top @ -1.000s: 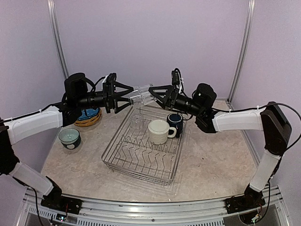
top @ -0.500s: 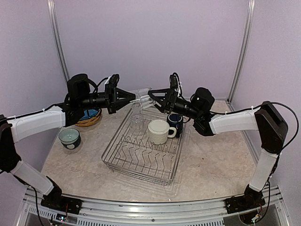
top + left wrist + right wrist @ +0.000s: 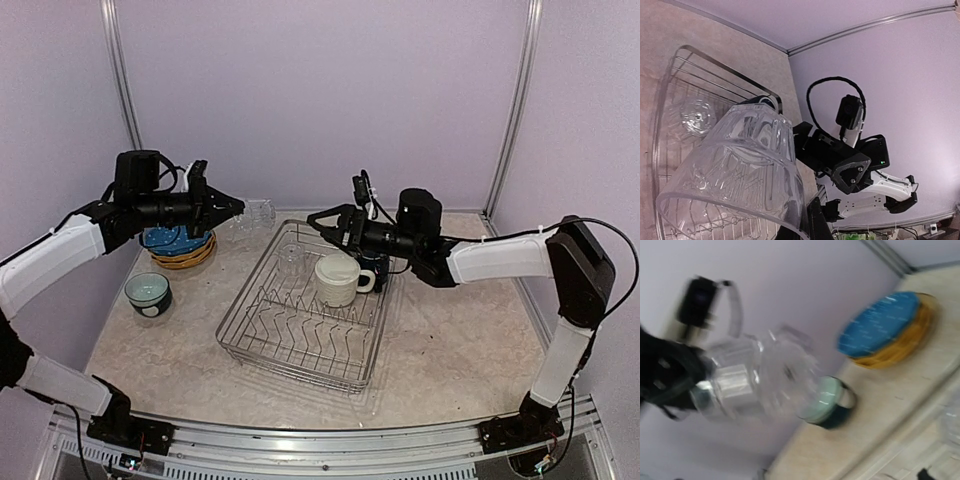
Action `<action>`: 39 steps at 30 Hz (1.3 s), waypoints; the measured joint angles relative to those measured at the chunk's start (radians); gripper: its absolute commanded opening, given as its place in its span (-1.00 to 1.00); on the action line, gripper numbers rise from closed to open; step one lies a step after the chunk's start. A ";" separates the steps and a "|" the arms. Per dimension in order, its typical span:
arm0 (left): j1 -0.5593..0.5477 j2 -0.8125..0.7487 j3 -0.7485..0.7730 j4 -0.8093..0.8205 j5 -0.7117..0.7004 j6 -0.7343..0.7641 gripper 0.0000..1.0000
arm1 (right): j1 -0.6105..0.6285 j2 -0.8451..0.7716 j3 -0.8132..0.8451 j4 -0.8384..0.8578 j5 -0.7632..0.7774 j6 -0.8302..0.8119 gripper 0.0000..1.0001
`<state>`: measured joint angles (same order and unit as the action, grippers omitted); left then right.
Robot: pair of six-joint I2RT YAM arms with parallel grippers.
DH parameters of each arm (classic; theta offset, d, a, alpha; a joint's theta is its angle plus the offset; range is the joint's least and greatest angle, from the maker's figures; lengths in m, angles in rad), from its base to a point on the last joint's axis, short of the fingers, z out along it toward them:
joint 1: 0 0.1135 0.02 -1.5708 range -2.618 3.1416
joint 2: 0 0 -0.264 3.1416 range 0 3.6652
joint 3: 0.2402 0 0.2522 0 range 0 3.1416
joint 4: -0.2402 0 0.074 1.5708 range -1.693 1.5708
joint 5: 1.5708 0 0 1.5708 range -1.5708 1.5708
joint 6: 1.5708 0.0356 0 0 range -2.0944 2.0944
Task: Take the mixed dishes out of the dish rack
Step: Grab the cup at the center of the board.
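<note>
The left hand [image 3: 238,208] has swung left gripping one tumbler [image 3: 259,213]; right hand [image 3: 320,227] gapes; rack [image 3: 292,363] holds another tumbler [image 3: 290,259], two mugs [image 3: 338,279] [image 3: 373,272].

Handover done: left gripper [image 3: 240,208] is now clamped on the clear glass tumbler [image 3: 258,213] and has swung it off the dish rack [image 3: 300,345] toward the tabletop's far-left corner. Right gripper [image 3: 320,228] has released, jaws wide, and drawn back lower over the rack.
</note>
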<state>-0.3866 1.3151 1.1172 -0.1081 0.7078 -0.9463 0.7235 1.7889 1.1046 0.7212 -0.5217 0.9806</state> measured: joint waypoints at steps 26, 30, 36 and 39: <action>0.034 0.357 0.306 -0.937 -0.690 0.386 -1.00 | 0.090 0.333 0.770 -1.088 0.475 -0.697 0.97; 0.029 0.451 0.356 -0.943 -0.737 0.395 -1.00 | 0.109 0.398 0.855 -1.157 0.512 -0.741 0.98; 0.026 0.546 0.377 -0.944 -0.762 0.398 -0.92 | 0.126 0.497 0.981 -1.233 0.546 -0.786 1.00; 0.026 0.567 0.377 -0.943 -0.764 0.398 -0.76 | 0.126 0.537 1.033 -1.264 0.562 -0.802 1.00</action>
<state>-0.3607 1.8820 1.4937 -1.0512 -0.0559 -0.5484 0.8497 2.3257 2.1380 -0.5430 0.0406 0.1783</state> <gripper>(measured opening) 0.058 0.997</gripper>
